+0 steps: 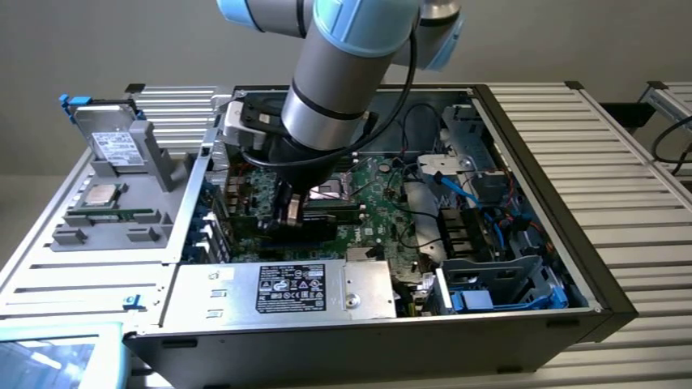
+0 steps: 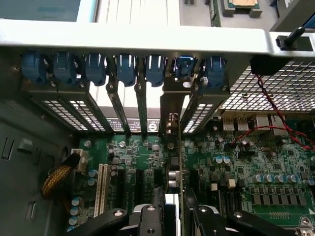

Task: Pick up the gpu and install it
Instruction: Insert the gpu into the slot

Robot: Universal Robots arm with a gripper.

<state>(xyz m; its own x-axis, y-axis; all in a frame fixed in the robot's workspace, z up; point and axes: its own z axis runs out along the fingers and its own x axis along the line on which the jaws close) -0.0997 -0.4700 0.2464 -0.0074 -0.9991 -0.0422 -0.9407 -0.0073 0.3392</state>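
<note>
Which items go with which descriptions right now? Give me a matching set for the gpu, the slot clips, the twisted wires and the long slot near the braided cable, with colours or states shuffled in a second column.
Column one
1. gpu
2. slot clips
3. twisted wires
4. long slot

Column two
A. white, on the motherboard
B. red and black
C. edge-on, gripped in the pincer
D. blue, in a row along the case wall

Pairs: 1-C, 2-D, 3-B, 4-A

Black hand, green motherboard, blue slot clips, grey perforated grille
</note>
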